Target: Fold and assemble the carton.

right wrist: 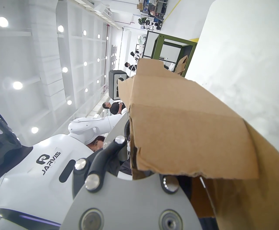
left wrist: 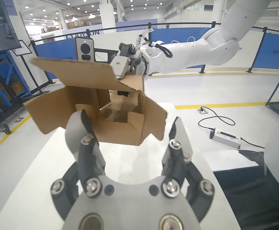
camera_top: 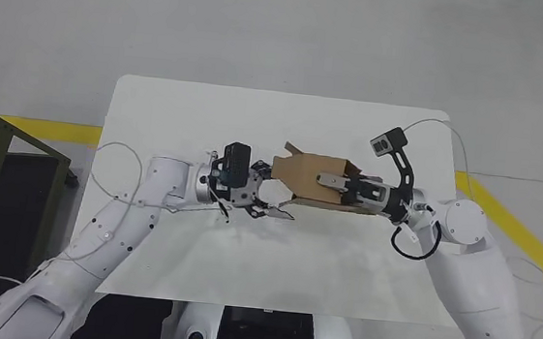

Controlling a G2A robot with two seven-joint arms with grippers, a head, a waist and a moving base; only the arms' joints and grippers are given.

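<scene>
— White table on a grey floor; where's the carton?
— Carton is over the table's middle, flaps open, its open end toward the left gripper.
— Who's holding it?
— Right gripper is clamped on the top panel, one finger above, one underneath.
— And the left?
— Fingers spread wide, just beside the open end. The carton is held clear of the table.

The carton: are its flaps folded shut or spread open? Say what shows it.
Spread open: on the carton the flaps splay outward and the hollow inside shows in the left wrist view; the right gripper grips one flap.
</scene>
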